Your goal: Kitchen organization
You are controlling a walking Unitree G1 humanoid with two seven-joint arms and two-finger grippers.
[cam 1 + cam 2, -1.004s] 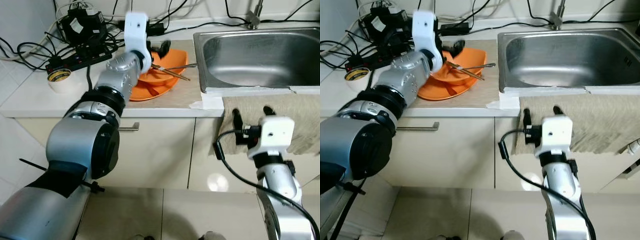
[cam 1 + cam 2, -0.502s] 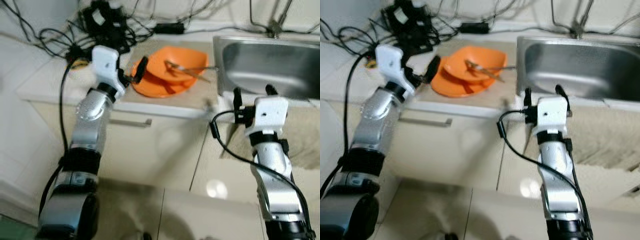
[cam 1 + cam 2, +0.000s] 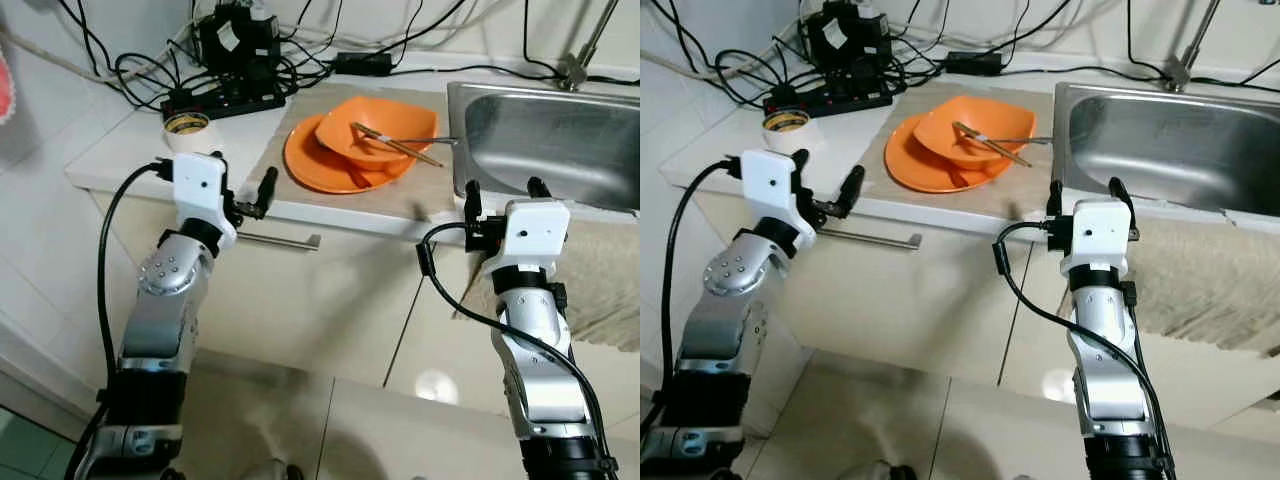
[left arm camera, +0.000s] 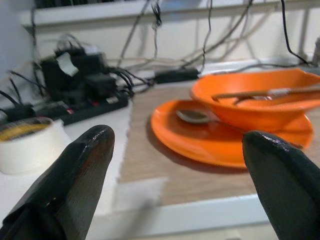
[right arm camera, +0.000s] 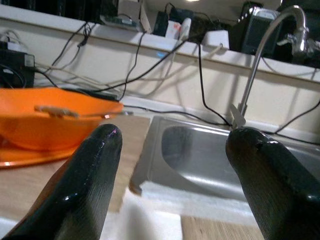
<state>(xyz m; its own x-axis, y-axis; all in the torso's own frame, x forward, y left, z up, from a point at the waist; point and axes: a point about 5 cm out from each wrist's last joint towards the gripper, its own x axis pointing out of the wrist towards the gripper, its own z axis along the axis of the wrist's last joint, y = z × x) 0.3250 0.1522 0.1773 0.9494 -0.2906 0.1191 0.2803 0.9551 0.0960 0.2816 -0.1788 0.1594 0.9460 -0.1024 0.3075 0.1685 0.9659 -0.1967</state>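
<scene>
While both arms are raised in front of the cabinet, neither pincer holds anything. Left pincer [image 3: 255,195] sits just off the counter [image 3: 120,165] edge, fingers spread wide, empty, above the drawer handle [image 3: 280,240]. Right pincer [image 3: 500,192] — also wide, empty — is at the counter edge by the sink [image 3: 545,140] corner. Orange bowl [image 3: 375,130] sits on an orange plate [image 3: 330,170], on the mat left of the sink; chopsticks [image 3: 395,145] lie across the bowl, spoon [image 4: 192,116] on the plate. Tape roll [image 3: 186,128] and power strip [image 3: 225,100] with tangled cables — far left of the counter. Cloth [image 3: 600,300] hangs below the sink front.
</scene>
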